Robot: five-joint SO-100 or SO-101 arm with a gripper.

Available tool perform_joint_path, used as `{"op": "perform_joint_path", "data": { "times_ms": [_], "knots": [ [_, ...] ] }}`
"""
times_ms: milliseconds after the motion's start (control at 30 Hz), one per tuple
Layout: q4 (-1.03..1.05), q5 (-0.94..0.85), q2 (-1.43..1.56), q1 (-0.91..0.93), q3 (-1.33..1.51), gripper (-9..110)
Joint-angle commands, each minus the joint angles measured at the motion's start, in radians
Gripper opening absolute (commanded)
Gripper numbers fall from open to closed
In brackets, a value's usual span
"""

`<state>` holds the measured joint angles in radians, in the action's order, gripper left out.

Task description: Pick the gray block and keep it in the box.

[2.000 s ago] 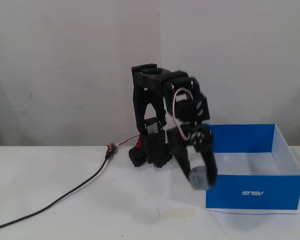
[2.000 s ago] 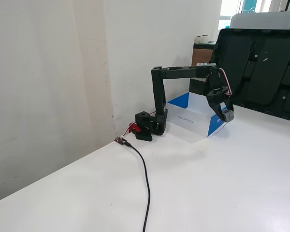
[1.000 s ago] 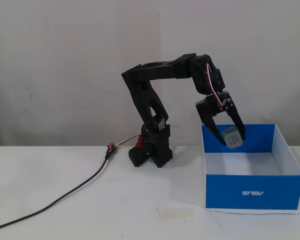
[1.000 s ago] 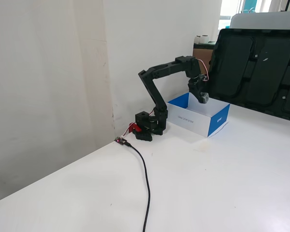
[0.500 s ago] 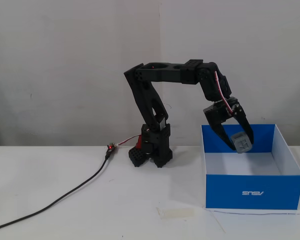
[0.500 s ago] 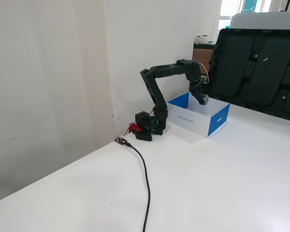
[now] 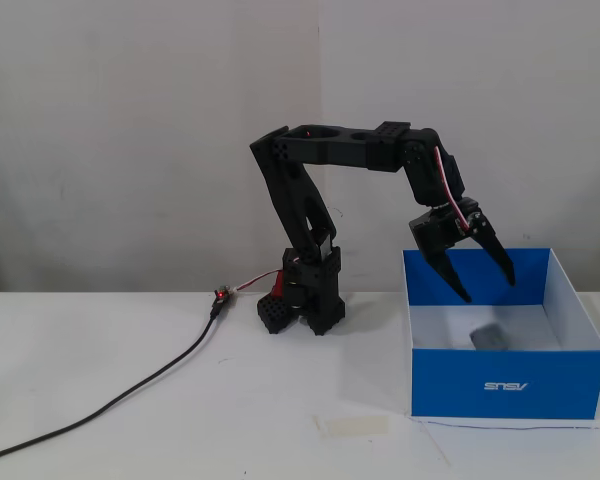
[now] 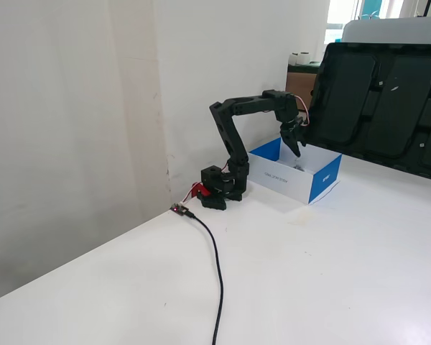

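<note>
Below spread gripper (image 7: 487, 290), gray block (image 7: 488, 338) lies inside box (image 7: 508, 384).

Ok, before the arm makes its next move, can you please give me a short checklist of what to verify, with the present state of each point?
1. Fingers released: ok, spread apart over the box with nothing between them.
2. Gray block inside the box: ok, it appears blurred, low on the white floor.
3. Block at rest: cannot tell, the blur may mean it is moving.
4. Fingers clear of the box walls: ok, the tips hang above the floor, touching no wall.
5. Black cable away from the arm's path: ok, it lies on the table left of the base in this fixed view.
</note>
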<state>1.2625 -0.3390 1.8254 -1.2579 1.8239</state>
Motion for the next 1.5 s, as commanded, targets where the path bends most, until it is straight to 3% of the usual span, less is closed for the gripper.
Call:
{"op": "perform_joint_path", "data": {
  "times_ms": [0,100,567,1067,1467],
  "knots": [
    [-0.002,0.012,0.029,-0.002,-0.021,11],
    [0.023,0.012,0.038,0.02,-0.043,3],
    [0.112,0.014,0.21,0.383,-0.064,0],
    [-0.018,0.029,0.532,0.762,0.365,0],
    [-0.201,0.183,0.807,1.048,0.653,0]
  ]
}}
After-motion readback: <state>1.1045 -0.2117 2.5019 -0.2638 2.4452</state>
